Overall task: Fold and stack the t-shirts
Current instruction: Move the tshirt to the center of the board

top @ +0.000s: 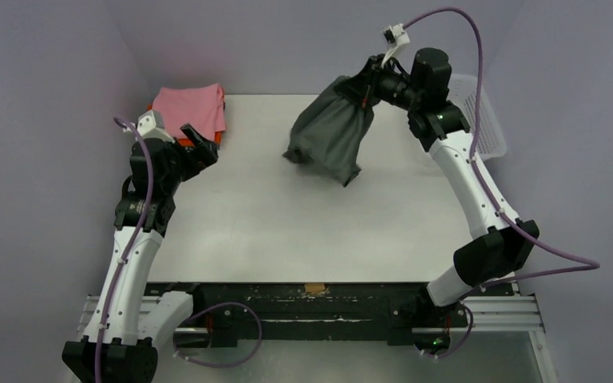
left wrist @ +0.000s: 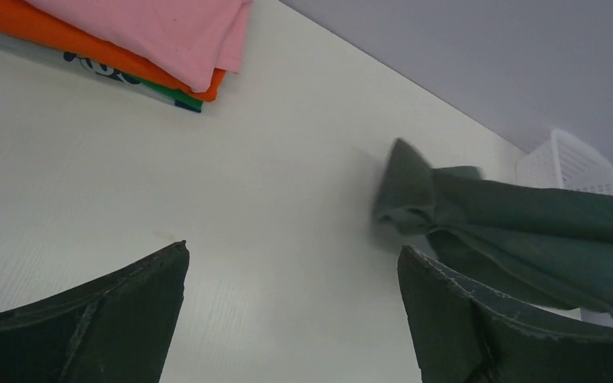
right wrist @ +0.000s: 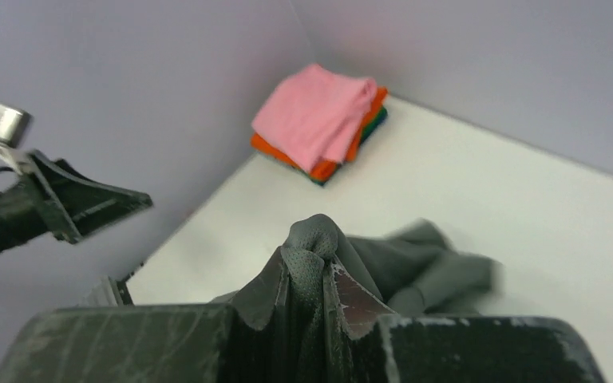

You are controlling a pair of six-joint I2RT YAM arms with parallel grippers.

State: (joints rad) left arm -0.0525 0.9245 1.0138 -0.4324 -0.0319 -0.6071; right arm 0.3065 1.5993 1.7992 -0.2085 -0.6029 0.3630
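Grey t-shirt (top: 331, 136) pinched in right jaws; left jaws wide apart; basket (top: 491, 128) contents unclear.

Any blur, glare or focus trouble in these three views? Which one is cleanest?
Top external: cleanest, with even light, sharp edges and no glare on the table. Left wrist: the tip of the grey t-shirt is smeared, while the pink t-shirt is crisp. Right wrist: the grey shirt's far folds are blurred and the pink t-shirt is soft, but the cloth pinched in the right gripper is sharp.
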